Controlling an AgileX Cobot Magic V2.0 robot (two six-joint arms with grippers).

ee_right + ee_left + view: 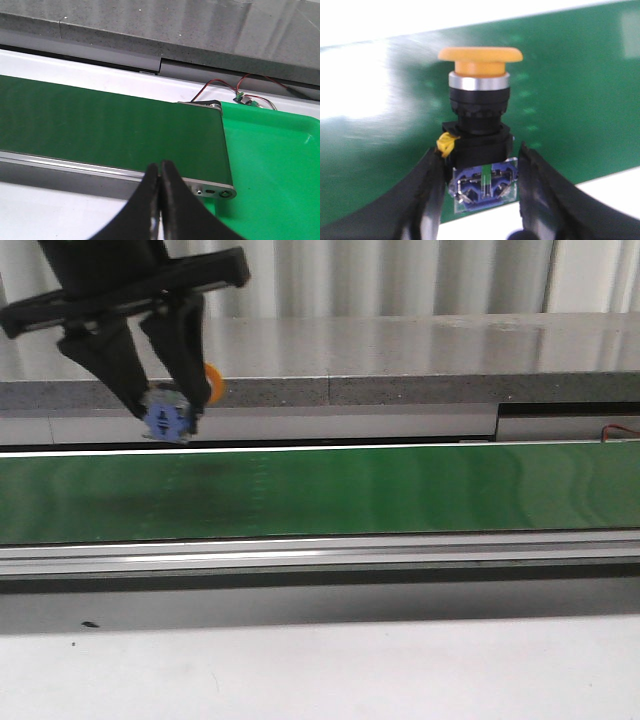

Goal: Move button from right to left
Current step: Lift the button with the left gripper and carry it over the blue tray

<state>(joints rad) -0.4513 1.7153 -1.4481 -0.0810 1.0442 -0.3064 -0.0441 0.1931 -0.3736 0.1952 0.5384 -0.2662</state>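
Observation:
The button (170,418) has a yellow-orange cap (213,383), a dark collar and a blue-grey contact block. My left gripper (168,412) is shut on it and holds it in the air above the far edge of the green belt's (360,490) left part. In the left wrist view the button (480,120) stands between the two black fingers (427,195), cap pointing away from the wrist, over the belt (570,100). My right gripper (160,167) is shut and empty above the near rail at the belt's right end (125,125). It is out of the front view.
A grey stone ledge (400,360) runs behind the belt. A metal rail (320,552) borders the belt's near side, with white table (320,670) in front. A green tray (280,165) lies past the belt's right end, and red and black wires with a small board (240,95) lie behind it.

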